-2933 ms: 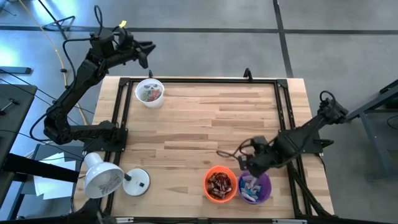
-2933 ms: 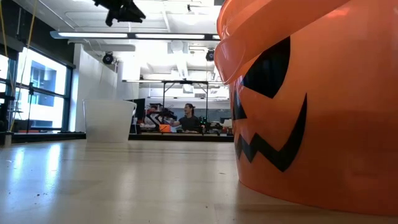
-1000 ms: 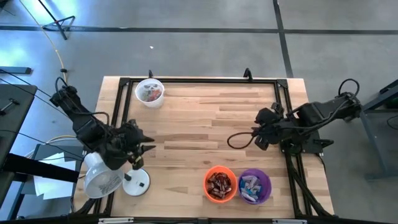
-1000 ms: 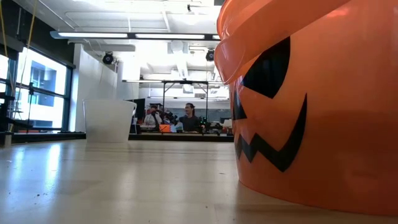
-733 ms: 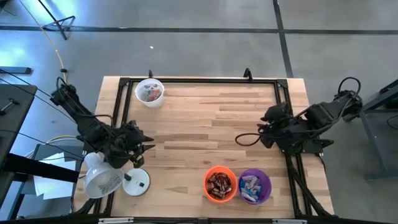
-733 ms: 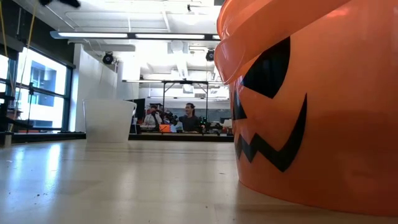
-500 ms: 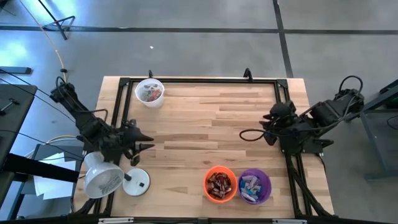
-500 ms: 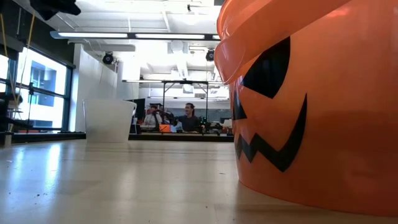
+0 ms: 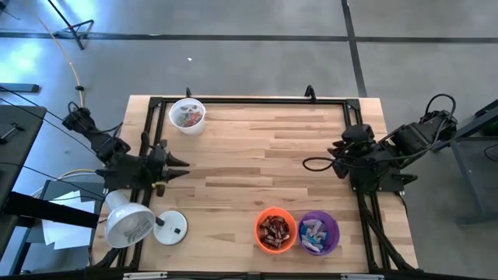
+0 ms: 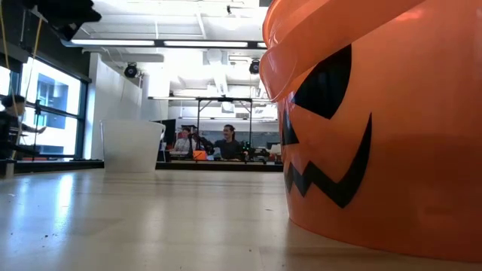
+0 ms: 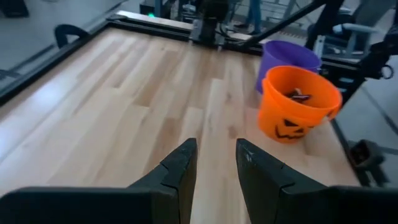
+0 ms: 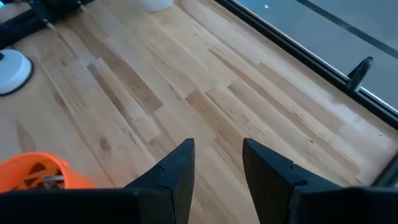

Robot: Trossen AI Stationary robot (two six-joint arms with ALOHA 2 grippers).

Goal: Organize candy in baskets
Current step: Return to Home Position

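Three baskets stand on the wooden table. The white basket (image 9: 187,115) at the far left holds mixed candy (image 9: 186,117). At the near edge, the orange basket (image 9: 275,230) holds dark brown candy (image 9: 273,231), and the purple basket (image 9: 319,233) beside it holds blue-and-white candy (image 9: 313,231). My left gripper (image 9: 180,165) is open over the table's left edge, with nothing between its fingers (image 11: 216,155). My right gripper (image 9: 339,157) is open and empty (image 12: 217,155) above the right side of the table.
A white dome lamp (image 9: 128,222) with a round base (image 9: 171,228) stands at the near left corner, just nearer than my left gripper. A black frame (image 9: 249,101) runs around the tabletop. The table's middle (image 9: 249,163) is bare wood. People sit in the room beyond (image 10: 226,141).
My left gripper has moved from near the far edge toward the lamp, sinking and tipping up closer to level. My right gripper has pulled back a little toward the table's right edge and rolled. Both have stayed open. The baskets have not moved.
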